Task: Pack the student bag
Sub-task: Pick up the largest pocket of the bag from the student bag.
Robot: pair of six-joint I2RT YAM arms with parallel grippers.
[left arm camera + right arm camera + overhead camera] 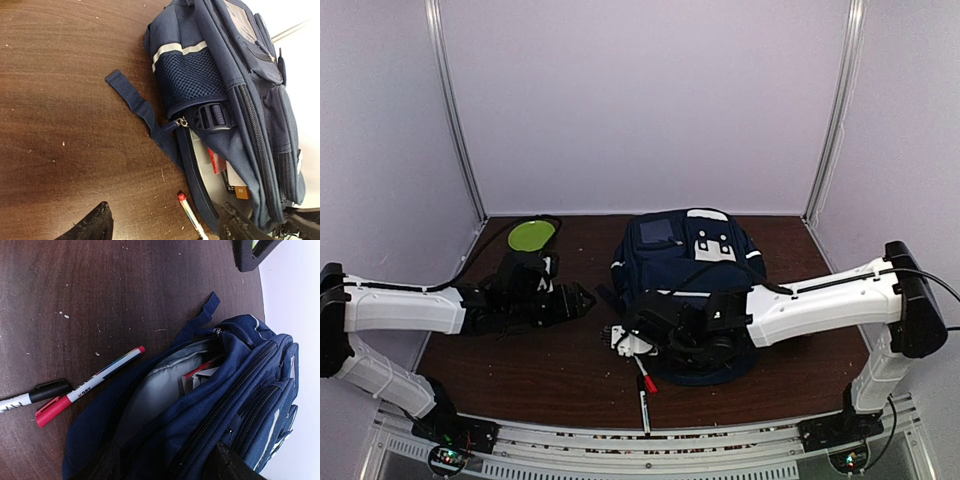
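The student bag (692, 262) lies flat mid-table, navy with white stripes. Its main compartment gapes toward the arms, showing pale grey lining (160, 390) and books (220, 165) inside. My right gripper (632, 338) is at that opening. In the right wrist view its fingers (102, 465) stand wide apart, one inside by the lining and one outside on the zip pockets, with the bag's front panel (200, 410) between them. My left gripper (576, 300) hovers left of the bag, open over bare table. A red-tipped pen (192, 220) lies in front of the bag.
Two markers lie in front of the bag: one with a red cap (85, 387) and one with a black cap (35, 394). A green disc (532, 236) lies at the back left. A loose strap (132, 97) trails from the bag. Walls enclose the table.
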